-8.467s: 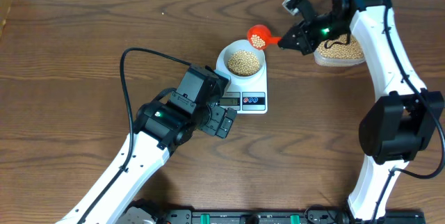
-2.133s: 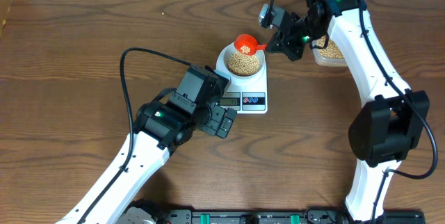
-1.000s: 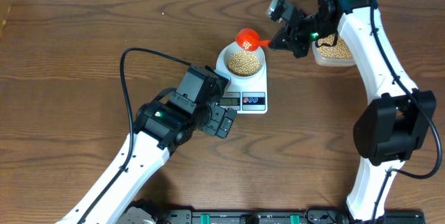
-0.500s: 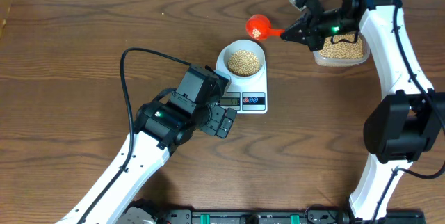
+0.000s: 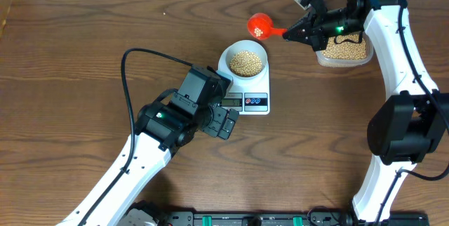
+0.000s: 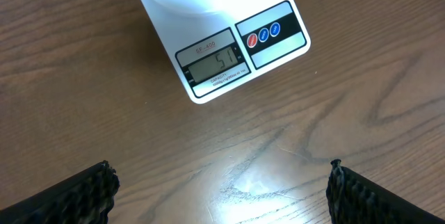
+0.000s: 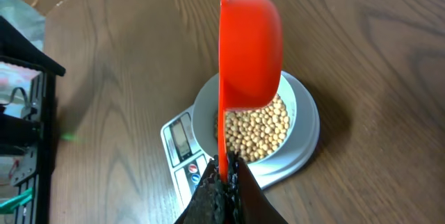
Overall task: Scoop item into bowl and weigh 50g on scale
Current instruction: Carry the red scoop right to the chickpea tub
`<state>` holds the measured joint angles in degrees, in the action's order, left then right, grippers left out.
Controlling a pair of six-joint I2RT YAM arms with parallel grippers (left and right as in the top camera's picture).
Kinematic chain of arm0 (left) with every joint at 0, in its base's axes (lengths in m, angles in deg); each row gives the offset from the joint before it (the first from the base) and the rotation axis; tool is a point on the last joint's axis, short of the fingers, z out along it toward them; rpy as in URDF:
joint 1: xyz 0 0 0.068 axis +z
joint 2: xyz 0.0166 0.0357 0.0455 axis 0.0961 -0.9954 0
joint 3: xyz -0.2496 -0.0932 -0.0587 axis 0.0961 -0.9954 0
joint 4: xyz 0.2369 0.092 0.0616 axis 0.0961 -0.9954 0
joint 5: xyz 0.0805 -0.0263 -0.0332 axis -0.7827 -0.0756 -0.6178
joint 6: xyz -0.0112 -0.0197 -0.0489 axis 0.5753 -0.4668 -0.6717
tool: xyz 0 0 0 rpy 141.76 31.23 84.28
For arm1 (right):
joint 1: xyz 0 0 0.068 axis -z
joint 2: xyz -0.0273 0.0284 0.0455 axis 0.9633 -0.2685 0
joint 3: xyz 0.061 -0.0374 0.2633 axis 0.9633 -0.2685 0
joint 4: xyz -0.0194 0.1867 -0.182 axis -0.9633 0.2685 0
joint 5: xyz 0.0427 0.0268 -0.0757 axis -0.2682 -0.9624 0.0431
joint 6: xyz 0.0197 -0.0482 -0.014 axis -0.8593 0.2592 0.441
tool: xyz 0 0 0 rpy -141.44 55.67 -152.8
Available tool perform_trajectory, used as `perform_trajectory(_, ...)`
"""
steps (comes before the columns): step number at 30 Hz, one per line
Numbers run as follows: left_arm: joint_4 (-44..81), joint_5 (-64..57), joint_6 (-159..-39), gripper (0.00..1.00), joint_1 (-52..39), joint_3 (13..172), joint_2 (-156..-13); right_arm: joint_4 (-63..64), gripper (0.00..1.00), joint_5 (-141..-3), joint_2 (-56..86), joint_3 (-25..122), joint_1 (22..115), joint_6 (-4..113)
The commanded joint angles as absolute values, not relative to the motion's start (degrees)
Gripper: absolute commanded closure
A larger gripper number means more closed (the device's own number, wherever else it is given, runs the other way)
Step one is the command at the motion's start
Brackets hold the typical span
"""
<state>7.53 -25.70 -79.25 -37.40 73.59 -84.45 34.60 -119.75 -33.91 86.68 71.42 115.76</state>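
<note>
The white bowl point(image 5: 225, 57) stands on the scale point(image 5: 256, 101), filled with tan beans point(image 5: 246, 62). In the left wrist view the scale point(image 6: 222, 50) has its display lit, reading 51. My right gripper point(image 5: 292, 33) is shut on the handle of a red scoop point(image 5: 258, 25). It holds the scoop above the table just behind the bowl, with a few beans in the cup. From the right wrist, the scoop point(image 7: 250, 50) hangs before the bowl point(image 7: 200, 116) and my gripper point(image 7: 226, 175). My left gripper point(image 6: 222, 196) is open in front of the scale, holding nothing.
A clear plastic tub point(image 5: 344, 49) holding more beans sits at the back right, under my right arm. A black cable point(image 5: 133, 64) loops over the table left of the scale. Bare wooden tabletop point(image 5: 84, 36) lies all around.
My right gripper has carried the scoop from over the bowl's back rim up and back, away from the bowl. In the last half second it barely shifted. The left arm stayed still.
</note>
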Motion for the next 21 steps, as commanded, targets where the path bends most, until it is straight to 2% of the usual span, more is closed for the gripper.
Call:
perform_trajectory(1, 7.4, -26.0, -79.3, 0.02, -37.2, 74.0, -84.3, 34.8, 0.99, -123.4, -34.5, 87.9, 72.9, 114.0)
perform_trajectory(10, 7.4, -26.0, -79.3, 0.02, -37.2, 74.0, -84.3, 35.8, 0.99, -127.9, -34.5, 87.9, 80.0, 111.7)
perform_trajectory(21, 7.4, -26.0, -79.3, 0.02, -37.2, 74.0, -84.3, 40.9, 0.99, -123.8, -34.5, 87.9, 91.0, 111.6)
